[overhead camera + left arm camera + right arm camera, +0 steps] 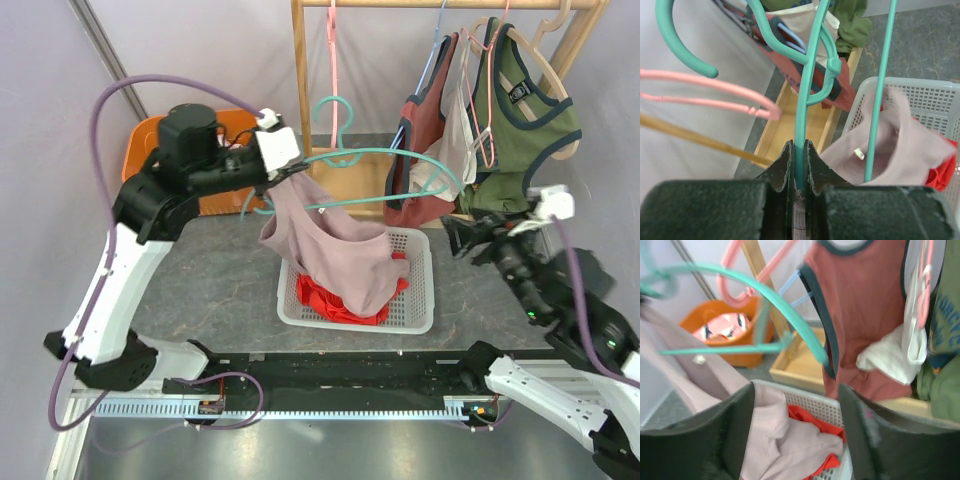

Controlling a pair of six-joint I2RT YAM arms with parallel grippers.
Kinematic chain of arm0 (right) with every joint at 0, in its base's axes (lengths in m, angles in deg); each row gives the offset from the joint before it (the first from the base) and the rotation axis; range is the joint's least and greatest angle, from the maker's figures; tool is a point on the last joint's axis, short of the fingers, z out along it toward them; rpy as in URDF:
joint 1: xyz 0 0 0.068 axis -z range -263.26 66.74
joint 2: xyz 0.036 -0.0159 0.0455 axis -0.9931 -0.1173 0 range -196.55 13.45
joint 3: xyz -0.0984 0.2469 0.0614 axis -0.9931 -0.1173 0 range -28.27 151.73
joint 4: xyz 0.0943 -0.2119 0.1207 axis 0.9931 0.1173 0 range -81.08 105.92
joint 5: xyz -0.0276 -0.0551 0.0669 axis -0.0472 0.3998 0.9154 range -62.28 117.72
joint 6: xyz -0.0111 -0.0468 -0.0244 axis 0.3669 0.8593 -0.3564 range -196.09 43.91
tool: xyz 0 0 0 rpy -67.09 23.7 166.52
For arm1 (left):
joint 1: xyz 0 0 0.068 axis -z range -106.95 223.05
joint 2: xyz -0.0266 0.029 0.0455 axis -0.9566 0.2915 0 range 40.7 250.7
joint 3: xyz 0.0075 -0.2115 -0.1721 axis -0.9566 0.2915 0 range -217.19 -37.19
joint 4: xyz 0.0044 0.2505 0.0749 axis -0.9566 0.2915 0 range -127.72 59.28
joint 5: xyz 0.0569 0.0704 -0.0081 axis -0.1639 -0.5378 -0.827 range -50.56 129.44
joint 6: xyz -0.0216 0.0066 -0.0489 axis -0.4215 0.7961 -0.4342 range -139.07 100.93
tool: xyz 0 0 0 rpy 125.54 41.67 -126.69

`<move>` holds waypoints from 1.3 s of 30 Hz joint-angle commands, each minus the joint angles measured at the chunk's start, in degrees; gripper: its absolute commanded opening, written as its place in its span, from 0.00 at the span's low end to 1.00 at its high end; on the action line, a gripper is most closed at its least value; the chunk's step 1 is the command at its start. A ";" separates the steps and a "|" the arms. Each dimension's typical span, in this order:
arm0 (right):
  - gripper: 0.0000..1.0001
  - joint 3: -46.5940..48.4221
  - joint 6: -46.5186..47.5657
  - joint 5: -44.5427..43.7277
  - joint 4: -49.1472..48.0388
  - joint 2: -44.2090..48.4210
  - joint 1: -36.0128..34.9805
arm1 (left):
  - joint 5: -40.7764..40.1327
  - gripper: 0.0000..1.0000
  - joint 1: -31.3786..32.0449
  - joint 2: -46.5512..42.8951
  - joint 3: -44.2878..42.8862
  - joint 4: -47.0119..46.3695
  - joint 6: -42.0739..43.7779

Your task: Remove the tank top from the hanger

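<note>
White basket point(421, 292): set nearest on the table, with a red garment point(320, 298) laid inside.
Mauve tank top point(335, 255): draped into the basket over the red garment, its upper edge hung on the teal hanger point(804, 100).
Right gripper point(450, 232): fingers spread, nothing held, beside the basket's far right corner.
Left gripper point(275, 180): clenched on the hanger's rod.
Wooden rack point(298, 60): placed behind, hung with other garments.

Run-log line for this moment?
left gripper: shut on hanger | right gripper: open, empty | tank top: partly on hanger, draped into basket
</note>
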 commanded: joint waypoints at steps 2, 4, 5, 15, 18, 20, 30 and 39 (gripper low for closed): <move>0.83 9.73 2.87 4.10 4.77 1.22 0.11 | -0.30 0.02 4.19 3.53 -8.12 -1.96 5.56; 0.84 13.51 3.66 6.20 6.61 0.34 0.11 | -0.13 0.02 5.15 3.44 -7.95 -0.20 7.04; 0.84 14.74 4.80 7.09 7.06 -0.10 0.11 | -0.13 0.02 5.59 3.18 -6.82 0.59 7.84; 0.83 23.37 13.41 23.07 7.58 -10.11 0.11 | 0.84 0.02 8.67 -1.21 0.31 13.60 21.73; 0.83 23.80 14.04 30.64 10.39 -14.41 0.11 | 0.58 0.02 8.67 -1.30 -0.56 13.69 22.43; 0.83 23.72 14.04 34.06 11.45 -15.48 0.20 | 0.23 0.02 8.67 -1.22 -0.92 13.60 22.70; 0.83 20.73 14.04 37.42 13.83 -13.12 0.11 | 0.13 0.02 8.67 -2.45 -1.09 13.78 26.47; 0.82 16.78 14.57 40.23 14.62 -14.95 0.11 | 2.07 0.02 8.67 -3.41 -1.97 14.04 26.48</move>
